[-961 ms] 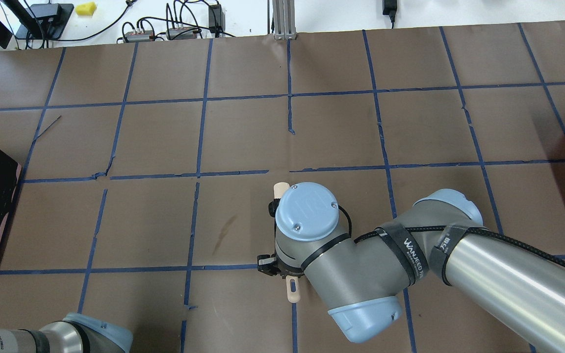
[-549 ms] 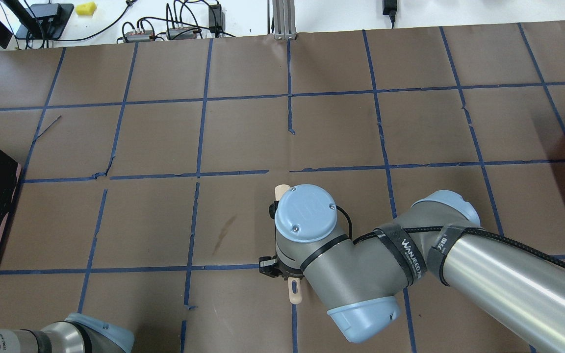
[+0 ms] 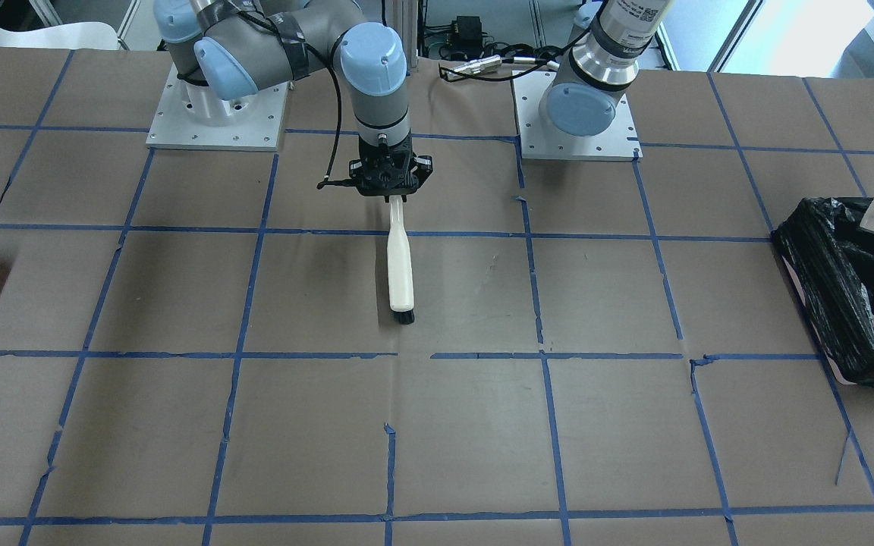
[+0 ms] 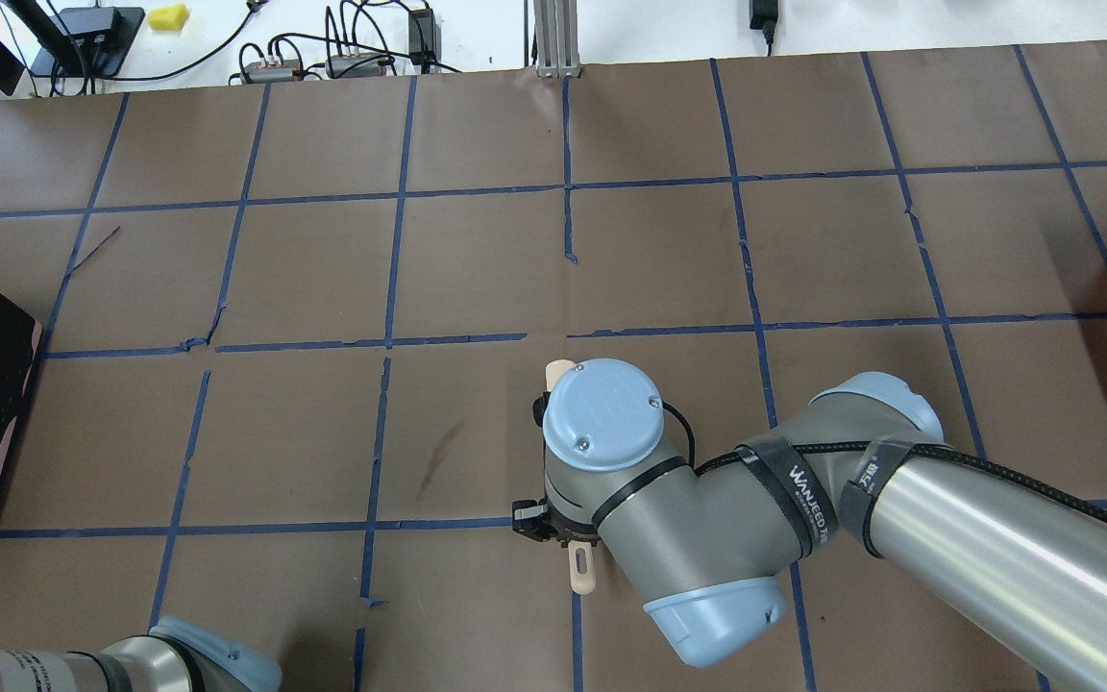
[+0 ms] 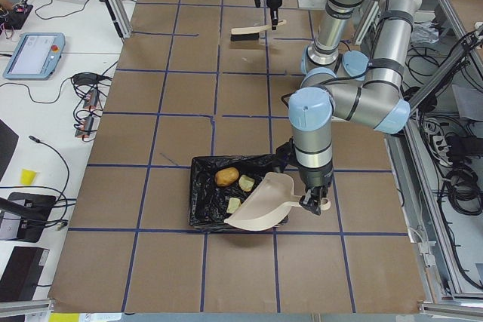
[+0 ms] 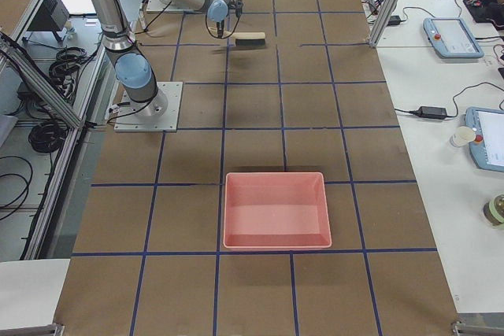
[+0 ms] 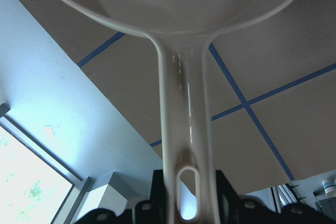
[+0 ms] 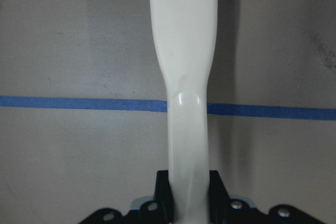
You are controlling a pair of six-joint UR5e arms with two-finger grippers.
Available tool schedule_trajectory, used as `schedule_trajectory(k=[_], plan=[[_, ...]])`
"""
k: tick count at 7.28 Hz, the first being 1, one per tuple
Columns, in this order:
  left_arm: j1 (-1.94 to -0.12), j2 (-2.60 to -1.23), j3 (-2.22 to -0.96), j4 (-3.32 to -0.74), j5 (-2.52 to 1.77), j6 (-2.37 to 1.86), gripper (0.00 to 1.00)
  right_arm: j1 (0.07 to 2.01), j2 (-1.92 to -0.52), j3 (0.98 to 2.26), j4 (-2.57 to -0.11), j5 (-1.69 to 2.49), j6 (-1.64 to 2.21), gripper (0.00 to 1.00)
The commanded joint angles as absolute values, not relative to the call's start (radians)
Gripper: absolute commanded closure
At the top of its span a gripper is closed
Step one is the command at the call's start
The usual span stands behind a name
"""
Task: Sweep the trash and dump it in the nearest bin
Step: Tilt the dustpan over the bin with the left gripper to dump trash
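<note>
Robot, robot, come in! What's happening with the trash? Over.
Left gripper shut on dustpan, tipped over bin. Right gripper shut on brush, over mid-table. Trash in bin, three lumps. Nothing blocking bin.

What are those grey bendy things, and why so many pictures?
Those are two robot arms at a brown table marked with blue tape squares. The pictures show one moment from cameras above, in front, at each end, and on each wrist. The right gripper is shut on a cream-handled brush with black bristles. The left gripper is shut on a cream plastic dustpan, tilted over a bin lined with a black plastic bag. Three food-like lumps of trash lie inside it. A pink tray sits at the other end.
</note>
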State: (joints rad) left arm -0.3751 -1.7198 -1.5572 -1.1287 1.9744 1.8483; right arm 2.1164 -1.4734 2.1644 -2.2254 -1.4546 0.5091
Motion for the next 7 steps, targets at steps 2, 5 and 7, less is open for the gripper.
schedule_trajectory(k=[2, 5, 7], plan=[[-0.396, -1.678, -1.554, -1.123, 1.994, 1.868, 1.0, 2.118, -1.473, 2.167, -2.226, -1.454, 0.509, 0.87], [-0.444, -1.6, -1.552, -1.129, 1.956, 1.858, 1.0, 2.117, -1.473, 2.166, -2.229, -1.456, 0.508, 0.29], [-0.52, -1.566, -1.555, -1.137, 1.918, 1.823, 1.0, 2.109, -1.474, 2.164, -2.232, -1.457, 0.508, 0.04]])
